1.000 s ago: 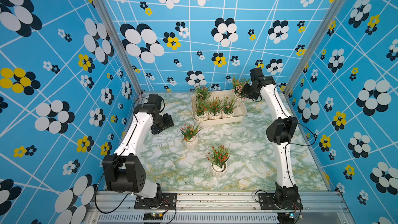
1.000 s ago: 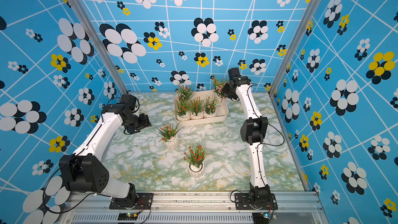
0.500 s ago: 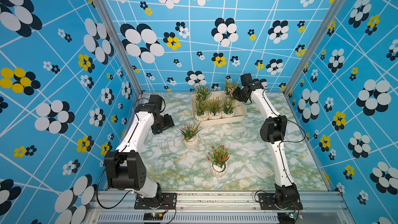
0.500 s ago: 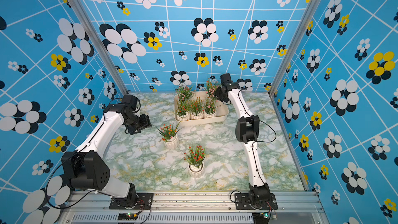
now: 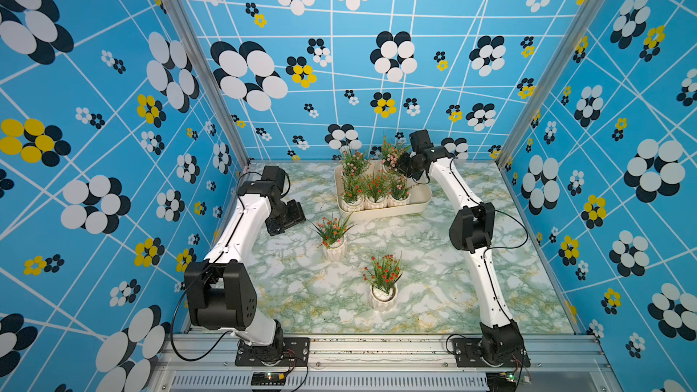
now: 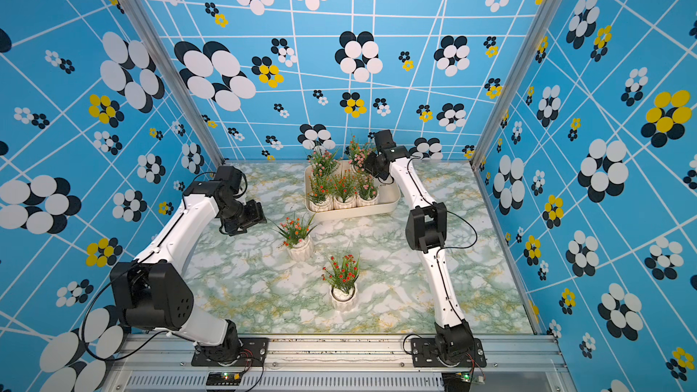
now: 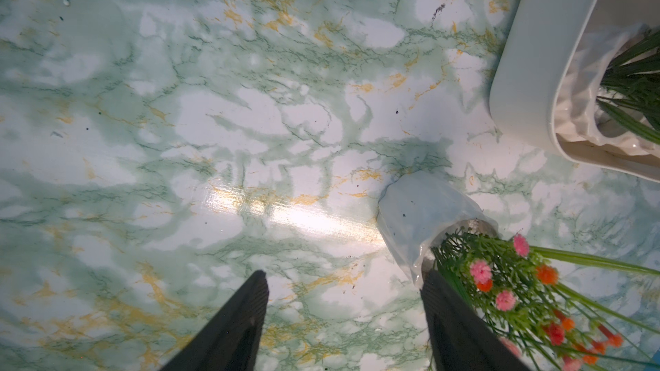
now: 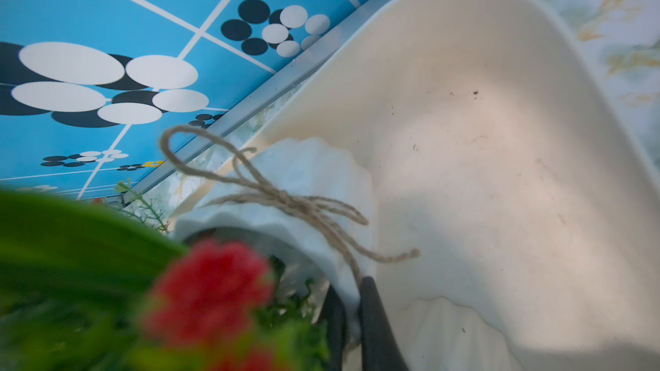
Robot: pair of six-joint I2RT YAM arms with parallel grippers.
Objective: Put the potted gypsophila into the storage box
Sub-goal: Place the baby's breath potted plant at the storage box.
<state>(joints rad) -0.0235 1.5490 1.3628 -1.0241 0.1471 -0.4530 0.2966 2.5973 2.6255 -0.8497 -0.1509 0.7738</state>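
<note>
Two grippers are hanging above the green marble table. The left gripper is standing open near a loose pot. Farther right, the right gripper is pinching the rim of the potted gypsophila, holding it over the storage box's far side. Blue flowered walls are enclosing everything. Only the right wrist view is showing its twine bow.

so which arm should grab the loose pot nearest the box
Left. The left end effector is open beside that white ribbed pot; the right end effector grips another twine-tied pot at the cream-white storage box.
</note>
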